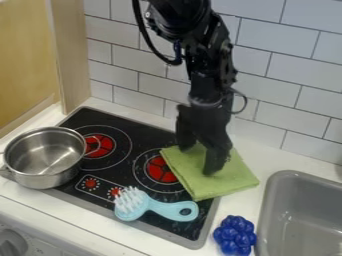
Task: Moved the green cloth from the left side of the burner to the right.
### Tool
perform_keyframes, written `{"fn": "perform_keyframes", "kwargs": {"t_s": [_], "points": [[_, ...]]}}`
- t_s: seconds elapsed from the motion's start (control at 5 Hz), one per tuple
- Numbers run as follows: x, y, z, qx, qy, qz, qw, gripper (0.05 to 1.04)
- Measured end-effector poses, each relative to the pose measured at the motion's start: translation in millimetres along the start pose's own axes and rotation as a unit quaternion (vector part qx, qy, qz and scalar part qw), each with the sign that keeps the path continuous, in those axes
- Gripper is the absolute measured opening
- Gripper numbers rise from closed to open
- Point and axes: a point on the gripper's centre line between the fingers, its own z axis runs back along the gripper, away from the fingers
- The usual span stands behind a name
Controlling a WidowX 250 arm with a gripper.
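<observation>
The black gripper (198,160) hangs down over the green cloth (224,184), its two fingers spread apart and open, with the tips at or just above the cloth; whether they touch it I cannot tell. Folded flat, the cloth lies across the right edge of the black stove top, partly covering the right burner (160,170) and partly on the white counter. The gripper's fingers hide some of the cloth's upper part.
A steel pot (47,159) stands at the stove's left. A light-blue brush (160,209) lies on the front of the stove (110,120). Blue toy grapes (235,235) sit on the counter beside the grey sink (279,200). Behind is a tiled wall.
</observation>
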Motion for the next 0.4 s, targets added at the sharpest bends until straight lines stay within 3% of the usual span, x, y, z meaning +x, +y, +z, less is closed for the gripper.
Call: {"fn": "perform_keyframes", "kwargs": {"t_s": [0.4], "points": [[1.3,0.9,34.8,0.015,-0.038,0.007,0.9992,0.998]]}}
